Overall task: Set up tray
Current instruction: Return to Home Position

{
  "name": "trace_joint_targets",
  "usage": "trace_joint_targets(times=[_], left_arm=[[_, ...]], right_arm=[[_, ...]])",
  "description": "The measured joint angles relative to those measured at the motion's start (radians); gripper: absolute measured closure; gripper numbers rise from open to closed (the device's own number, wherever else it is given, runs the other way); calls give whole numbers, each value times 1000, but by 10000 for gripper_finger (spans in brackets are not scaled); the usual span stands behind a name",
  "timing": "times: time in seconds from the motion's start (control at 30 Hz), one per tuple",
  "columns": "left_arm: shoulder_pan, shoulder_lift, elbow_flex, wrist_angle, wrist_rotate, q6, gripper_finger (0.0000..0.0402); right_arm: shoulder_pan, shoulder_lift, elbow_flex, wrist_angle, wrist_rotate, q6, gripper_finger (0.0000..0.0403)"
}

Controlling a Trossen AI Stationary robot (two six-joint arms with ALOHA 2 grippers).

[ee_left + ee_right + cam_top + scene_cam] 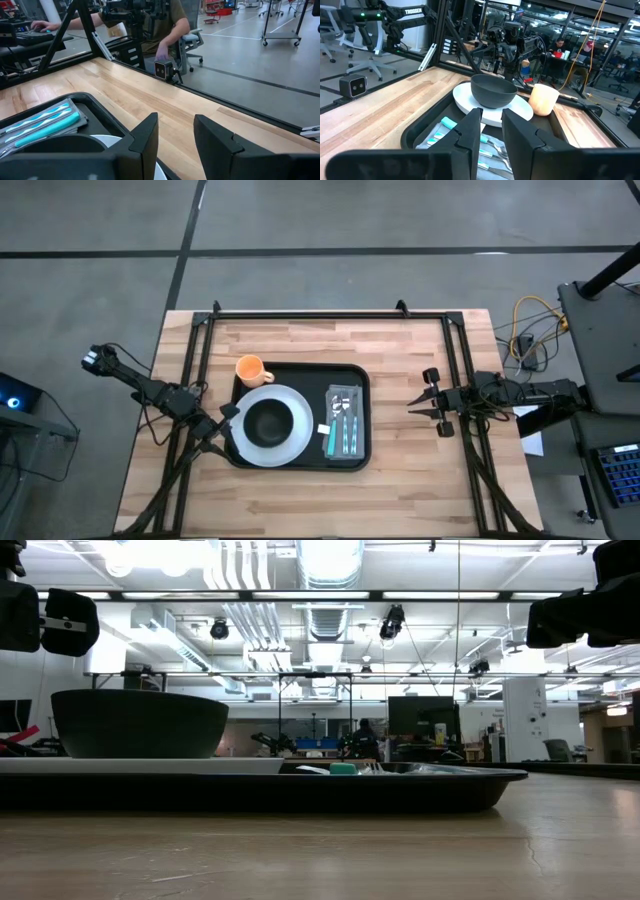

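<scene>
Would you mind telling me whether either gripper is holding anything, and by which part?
Nothing is held: the left gripper and the right gripper both stand open with nothing between their fingers.

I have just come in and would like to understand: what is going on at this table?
Nothing is being handled right now. The tray sits mid-table and holds a white plate with a dark bowl on it, an orange cup in a corner beside the plate, and a napkin with cutlery on the side toward the right arm. The left gripper is open at the tray's left edge, by the plate. The right gripper is open too, off the tray. The setting looks finished.
</scene>
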Motion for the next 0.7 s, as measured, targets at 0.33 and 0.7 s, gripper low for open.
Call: trace_joint_targets(times=[0.33, 0.7], left_arm=[[0, 0, 0, 0, 0, 0, 295], [0, 0, 0, 0, 0, 0, 295]], right_arm=[[0, 0, 0, 0, 0, 0, 319], [0, 0, 0, 0, 0, 0, 325]])
